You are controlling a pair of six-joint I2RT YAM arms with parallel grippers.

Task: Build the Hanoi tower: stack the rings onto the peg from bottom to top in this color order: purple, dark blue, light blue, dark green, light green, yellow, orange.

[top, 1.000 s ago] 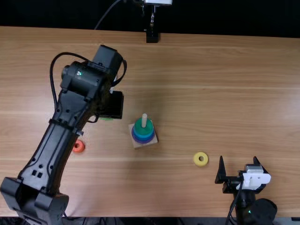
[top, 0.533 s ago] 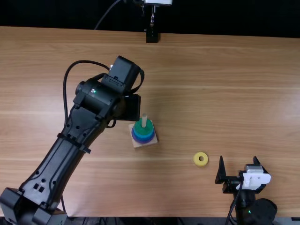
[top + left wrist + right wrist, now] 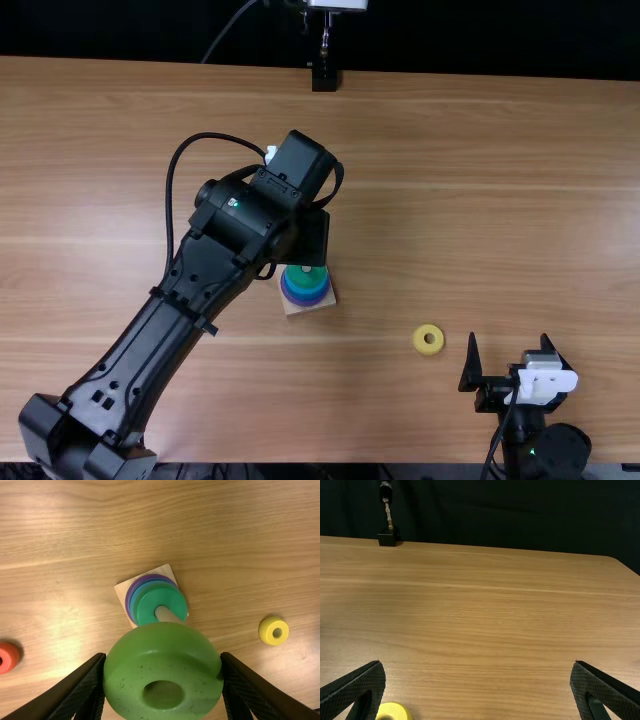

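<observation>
Fingers [image 3: 90,685] of the left gripper [image 3: 163,672] are pinching the light green ring [image 3: 160,650] by its sides, hole left free: good hold! It should be light and hard, perhaps a bit slick, so the grip wants to stay square across the widest part; off-centre, it could tip or catch on the peg [image 3: 166,614]. The ring is above the base [image 3: 167,570], left of the table's middle, and the next call looks like lining up hole and peg, then lowering. Down on that peg sits the dark green ring [image 3: 147,605], with blue [image 3: 131,601] and purple [image 3: 127,599] edges beneath. Farther out, the yellow ring [image 3: 420,335] lies right and nearer, the orange ring [image 3: 10,652] on the other side of the base. At near right, the right gripper [image 3: 477,664] has its fingers spread, nothing between them.
</observation>
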